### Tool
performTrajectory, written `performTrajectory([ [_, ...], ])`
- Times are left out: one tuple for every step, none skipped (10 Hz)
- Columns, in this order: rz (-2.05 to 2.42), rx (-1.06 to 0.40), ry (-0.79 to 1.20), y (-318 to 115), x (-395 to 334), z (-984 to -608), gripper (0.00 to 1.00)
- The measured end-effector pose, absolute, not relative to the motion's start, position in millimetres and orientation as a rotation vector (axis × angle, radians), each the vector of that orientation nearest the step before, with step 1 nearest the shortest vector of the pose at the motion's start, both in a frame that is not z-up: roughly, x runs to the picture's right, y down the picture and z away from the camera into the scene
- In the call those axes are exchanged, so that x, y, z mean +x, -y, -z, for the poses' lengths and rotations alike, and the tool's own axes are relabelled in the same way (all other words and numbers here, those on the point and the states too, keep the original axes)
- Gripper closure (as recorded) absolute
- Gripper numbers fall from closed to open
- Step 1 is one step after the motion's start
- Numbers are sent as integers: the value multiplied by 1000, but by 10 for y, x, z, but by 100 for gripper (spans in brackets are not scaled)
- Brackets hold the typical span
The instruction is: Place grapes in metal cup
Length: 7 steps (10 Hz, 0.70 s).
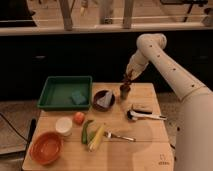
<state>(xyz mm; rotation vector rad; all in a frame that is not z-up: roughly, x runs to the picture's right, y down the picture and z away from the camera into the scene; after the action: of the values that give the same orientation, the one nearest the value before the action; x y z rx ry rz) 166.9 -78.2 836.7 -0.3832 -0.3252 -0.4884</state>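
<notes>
Camera view shows the hand [128, 79] gripping the dark reddish-purple grapes [127, 80] directly above the small grey metal cup [124, 91] near the surface's [145, 150] far edge.

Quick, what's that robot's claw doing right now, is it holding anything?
Gripper: directly above the metal cup at the back of the table; something dark reddish, apparently the grapes, sits at its tip.
</notes>
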Motion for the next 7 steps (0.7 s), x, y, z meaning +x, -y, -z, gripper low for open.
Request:
performTrajectory([
  [490, -387, 325, 778, 1660, -8373, 60],
  [493, -391, 324, 773, 1649, -8382, 49],
  [495, -394, 324, 771, 1634, -8387, 39],
  [497, -397, 324, 767, 1621, -8392, 31],
  [499, -400, 321, 764, 1617, -8394, 22],
  [500, -403, 319, 762, 1614, -8394, 20],
  [502, -406, 318, 760, 1604, -8397, 20],
])
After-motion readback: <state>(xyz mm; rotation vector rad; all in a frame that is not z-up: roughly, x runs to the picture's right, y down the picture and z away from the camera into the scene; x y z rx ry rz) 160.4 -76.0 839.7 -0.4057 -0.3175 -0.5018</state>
